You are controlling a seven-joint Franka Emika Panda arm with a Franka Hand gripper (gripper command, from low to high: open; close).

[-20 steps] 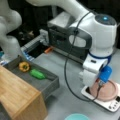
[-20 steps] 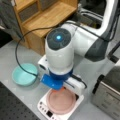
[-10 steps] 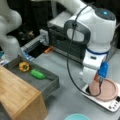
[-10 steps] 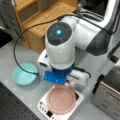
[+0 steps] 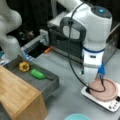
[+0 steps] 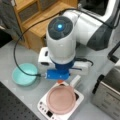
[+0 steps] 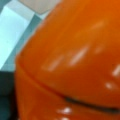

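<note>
Arm poised over the pink pan, something glossy orange filling the wrist view.

The gripper (image 6: 60, 81) hangs just above the near rim of the pink pan (image 6: 61, 99), mostly hidden under the arm's white body; its jaws are partly open, closed on a held object. A glossy orange object (image 7: 72, 62) crowds the wrist view, and a sliver of orange (image 6: 60, 81) shows below the blue wrist block in a front view. The pan sits empty on a white hotplate (image 5: 110, 103) with buttons. Off to a front view's left lies an empty teal bowl (image 6: 24, 74). Well apart, toward a front view's left, a grey tray (image 5: 51, 83) holds a green vegetable (image 5: 38, 74) and a yellow pepper (image 5: 24, 66), beside a wooden box (image 5: 20, 97).
</note>
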